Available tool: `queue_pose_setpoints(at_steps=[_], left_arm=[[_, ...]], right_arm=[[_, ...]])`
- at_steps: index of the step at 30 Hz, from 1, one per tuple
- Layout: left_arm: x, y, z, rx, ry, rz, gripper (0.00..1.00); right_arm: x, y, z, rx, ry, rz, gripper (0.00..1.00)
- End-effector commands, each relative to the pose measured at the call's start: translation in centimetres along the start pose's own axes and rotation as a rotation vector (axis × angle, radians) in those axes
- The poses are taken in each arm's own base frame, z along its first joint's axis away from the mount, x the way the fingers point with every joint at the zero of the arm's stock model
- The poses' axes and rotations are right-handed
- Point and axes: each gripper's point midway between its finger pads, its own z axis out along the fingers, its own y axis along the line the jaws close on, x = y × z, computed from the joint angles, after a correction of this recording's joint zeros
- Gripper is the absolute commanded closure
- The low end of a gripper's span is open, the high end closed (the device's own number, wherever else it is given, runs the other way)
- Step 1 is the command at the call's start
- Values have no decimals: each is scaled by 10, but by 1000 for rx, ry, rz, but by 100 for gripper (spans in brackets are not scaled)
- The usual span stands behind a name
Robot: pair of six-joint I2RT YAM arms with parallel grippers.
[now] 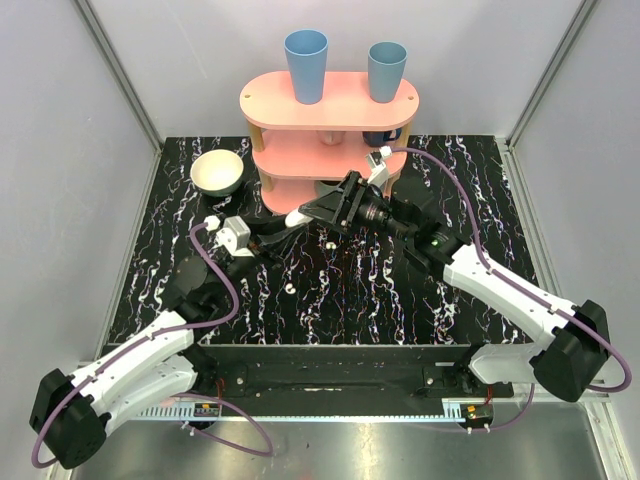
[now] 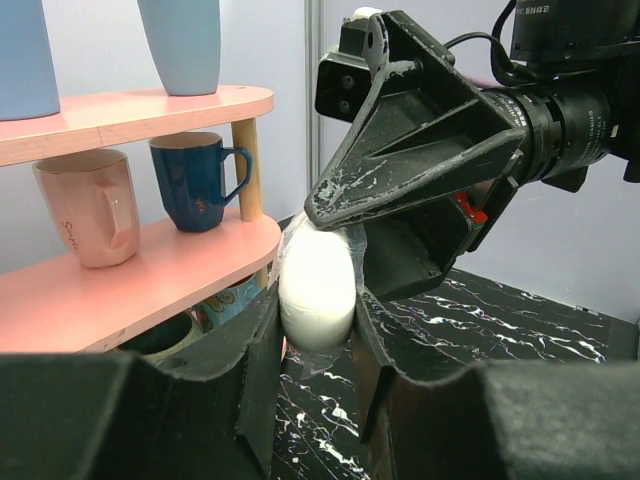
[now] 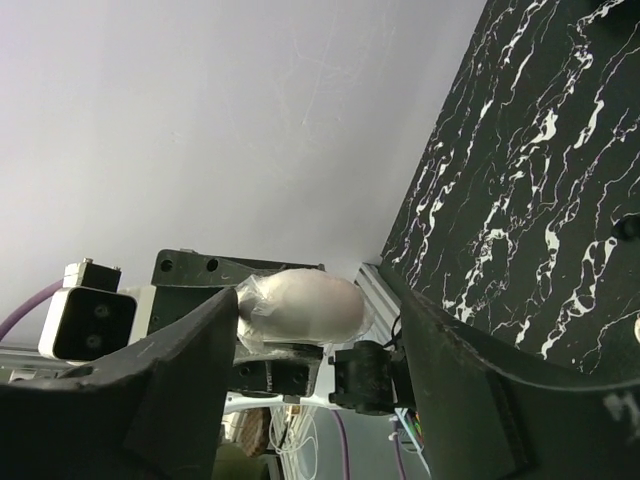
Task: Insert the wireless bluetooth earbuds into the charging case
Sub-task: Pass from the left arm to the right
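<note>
One charging case (image 2: 316, 285) is pinched tight in the left claw (image 2: 315, 335) and ringed by the part-open right claw (image 3: 310, 295).

White pill-shaped charging case (image 2: 316, 285) upright, pinched aloft.

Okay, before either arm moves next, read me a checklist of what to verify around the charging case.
1. Left gripper clamped on charging case: ok.
2. Right gripper gripping the case: not yet; its fingers straddle it.
3. Case lid open: cannot tell, no seam visible.
4. Earbuds located: cannot tell, lost among the white streaks of the tabletop.
</note>
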Motion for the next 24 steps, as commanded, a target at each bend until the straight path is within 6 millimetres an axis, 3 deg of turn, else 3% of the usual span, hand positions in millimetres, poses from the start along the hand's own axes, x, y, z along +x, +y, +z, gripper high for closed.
queue_pose_setpoints(at_steps=[1,11,13,17,24], left_arm=[[-24,-5,4,24,-87,17,100],[-22,-6,6,34,-84,-6,100],[-23,-6,5,29,-87,-9,93],[-24,-1,5,2,-103,-22,83],[-28,2,4,-19,-135,-25,79]], right_arm=[[-7,35,-4,-99,-6,-18,32],[-8,39,-4,-122,-16,-6,71],[-8,39,-4,-122,-12,1,79],[-4,34,-2,-114,1,50,84],[-1,29,0,-143,2,156,90]])
